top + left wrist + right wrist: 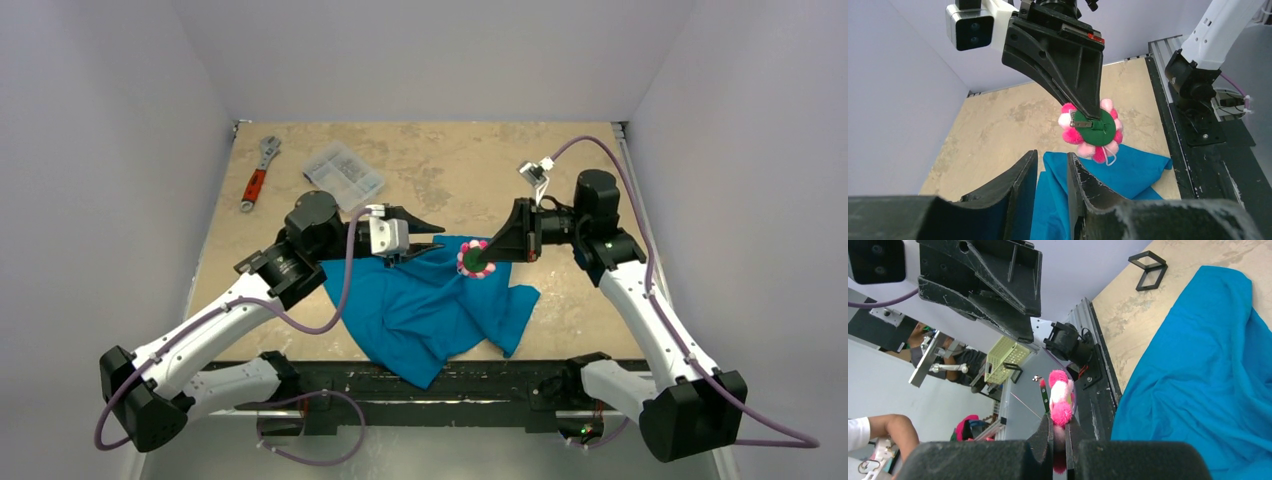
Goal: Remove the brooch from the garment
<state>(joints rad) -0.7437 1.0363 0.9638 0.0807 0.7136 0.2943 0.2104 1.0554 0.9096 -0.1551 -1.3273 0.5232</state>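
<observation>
We see the right gripper (490,261) with its fingers shut on the brooch (474,259), pinching it edge-on. The pink and pale pompom petals ring a green back (1102,129) that faces the left wrist camera. From that camera the brooch hangs in the air above the garment (430,315), apart from the cloth, with bare worktop (450,160) behind it. From above it sits over the garment's 12 o'clock edge. The garment itself lies crumpled on the worktop, spreading from that edge down toward 6 o'clock, where a corner reaches the black rail at the near side. The left gripper (432,243) sits at the brooch's 9 o'clock, close beside it, over the upper left part of the cloth. Its fingers (1023,182) stand narrow, with a slim gap between them (teal cloth shows through that gap). They do not pinch the cloth but only stand high over it. Well apart from all this, a red-handled wrench (257,176) lies toward the worktop's 10 o'clock corner. A clear plastic box (343,172) lies just to the wrench's 3 o'clock.
</observation>
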